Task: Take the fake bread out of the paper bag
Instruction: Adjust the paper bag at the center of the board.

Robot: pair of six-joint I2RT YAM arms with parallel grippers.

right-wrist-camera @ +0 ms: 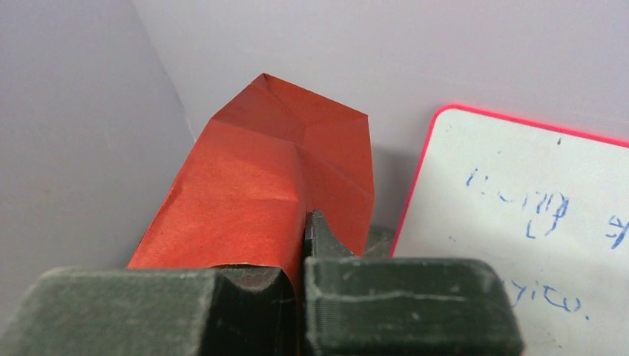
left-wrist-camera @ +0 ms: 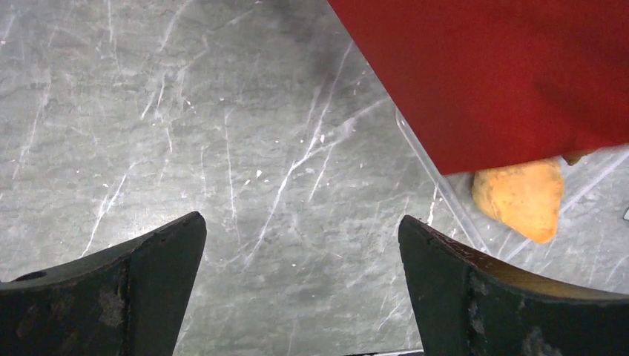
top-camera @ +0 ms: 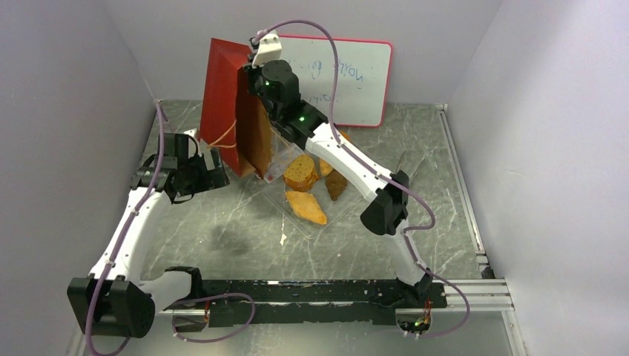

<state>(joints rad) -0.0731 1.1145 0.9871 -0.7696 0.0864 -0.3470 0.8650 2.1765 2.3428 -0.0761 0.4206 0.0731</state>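
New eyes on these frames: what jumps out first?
The red paper bag is held up at back left-centre, its edge pinched in the shut right gripper. Right under its lower end, orange and brown fake bread pieces lie on a clear tray mid-table. The left gripper hangs wide open and empty over the marble table, left of the bag.

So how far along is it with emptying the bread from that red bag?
Looks mostly done: a round slice, a yellow-orange wedge and a dark lump lie in the clear tray. In hand: the right end effector is shut on the paper bag, holding it raised by the tray; the left end effector is open, empty. Left: I cannot see whether any bread remains inside.
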